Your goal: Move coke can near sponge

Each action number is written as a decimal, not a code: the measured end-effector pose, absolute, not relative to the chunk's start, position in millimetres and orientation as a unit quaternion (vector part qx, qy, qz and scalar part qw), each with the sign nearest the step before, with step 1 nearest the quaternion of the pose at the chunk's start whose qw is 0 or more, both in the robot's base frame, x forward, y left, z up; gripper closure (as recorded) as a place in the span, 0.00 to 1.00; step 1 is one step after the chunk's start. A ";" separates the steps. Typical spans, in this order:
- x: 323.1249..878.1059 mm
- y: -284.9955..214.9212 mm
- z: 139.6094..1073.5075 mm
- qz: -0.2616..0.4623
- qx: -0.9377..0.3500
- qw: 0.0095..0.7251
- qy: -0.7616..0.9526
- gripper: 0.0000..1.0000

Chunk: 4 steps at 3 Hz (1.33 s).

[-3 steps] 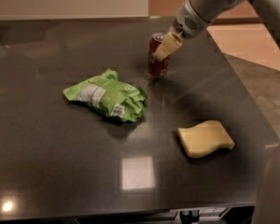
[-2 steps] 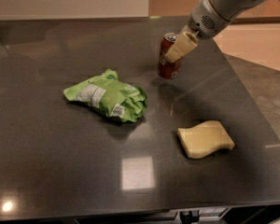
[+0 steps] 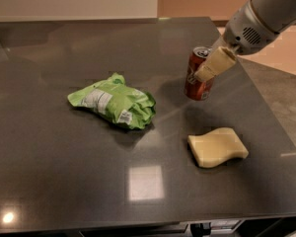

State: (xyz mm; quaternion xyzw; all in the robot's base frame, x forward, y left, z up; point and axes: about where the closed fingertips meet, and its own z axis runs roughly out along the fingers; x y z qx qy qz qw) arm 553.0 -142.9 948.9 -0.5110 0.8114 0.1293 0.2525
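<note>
Closest to the camera, the dark glossy table shows a square patch of reflected light, below and to the left of the pincer. Next comes the sponge, a pale yellow block with wavy edges. It lies flat on the table, nearly straight below the pincer and nearer the camera, apart from it by a strip of bare table.

Farther in and well off to the pincer's left lies a crumpled green snack bag with a white label facing up, clear of everything else.

Beyond that is the coke can, red with a silver top and tilted so its top leans to the right. The pincer is closed on its upper part. One pale finger lies slantwise across the can's near side, and the other is hidden behind it. Whether the can's base touches the table or hangs just above it cannot be told, though a dark reflection sits right under it.

From the pincer, the grey arm rises up and to the right, out of view. A pale wall stands past the table's far edge.
</note>
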 end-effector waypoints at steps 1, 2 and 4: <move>528.6 -154.6 940.7 0.116 -0.503 0.241 0.822 1.00; 515.0 -164.3 927.1 0.105 -0.494 0.236 0.830 1.00; 505.9 -183.8 907.5 0.092 -0.470 0.244 0.843 0.82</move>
